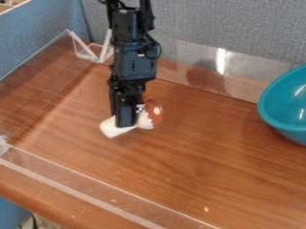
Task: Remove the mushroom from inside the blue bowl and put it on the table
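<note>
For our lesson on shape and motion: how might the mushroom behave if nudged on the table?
The mushroom would probably roll in a curve, its rounded cap being wider than its stem. It looks smooth, so it may slide a little too.

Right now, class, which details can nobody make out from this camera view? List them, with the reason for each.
- The pincer's fingertips: hidden behind the dark arm parts and the mushroom.
- The far right side of the blue bowl: cut off by the picture's right edge.
- The small marks on the mushroom: too small and blurred to read.
</note>
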`<control>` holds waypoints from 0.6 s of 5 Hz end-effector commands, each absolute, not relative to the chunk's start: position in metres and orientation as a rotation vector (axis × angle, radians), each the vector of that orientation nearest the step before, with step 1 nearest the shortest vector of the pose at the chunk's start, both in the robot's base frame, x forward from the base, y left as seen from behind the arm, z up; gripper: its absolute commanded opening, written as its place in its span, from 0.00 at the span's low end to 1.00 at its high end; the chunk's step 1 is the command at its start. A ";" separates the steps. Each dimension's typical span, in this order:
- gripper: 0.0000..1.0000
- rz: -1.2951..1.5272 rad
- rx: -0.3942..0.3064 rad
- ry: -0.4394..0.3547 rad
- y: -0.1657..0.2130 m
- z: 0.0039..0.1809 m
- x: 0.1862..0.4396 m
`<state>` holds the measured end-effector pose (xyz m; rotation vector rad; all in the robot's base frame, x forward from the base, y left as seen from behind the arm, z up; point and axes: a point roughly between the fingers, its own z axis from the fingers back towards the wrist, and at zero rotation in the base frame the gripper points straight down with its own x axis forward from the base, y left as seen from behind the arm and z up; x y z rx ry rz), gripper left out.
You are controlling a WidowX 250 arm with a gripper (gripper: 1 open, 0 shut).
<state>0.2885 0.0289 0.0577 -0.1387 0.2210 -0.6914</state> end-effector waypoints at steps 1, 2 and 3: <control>1.00 -0.679 -0.088 0.109 0.035 0.090 0.297; 0.00 -0.676 -0.089 0.111 0.035 0.088 0.297; 1.00 -0.684 -0.087 0.116 0.035 0.083 0.296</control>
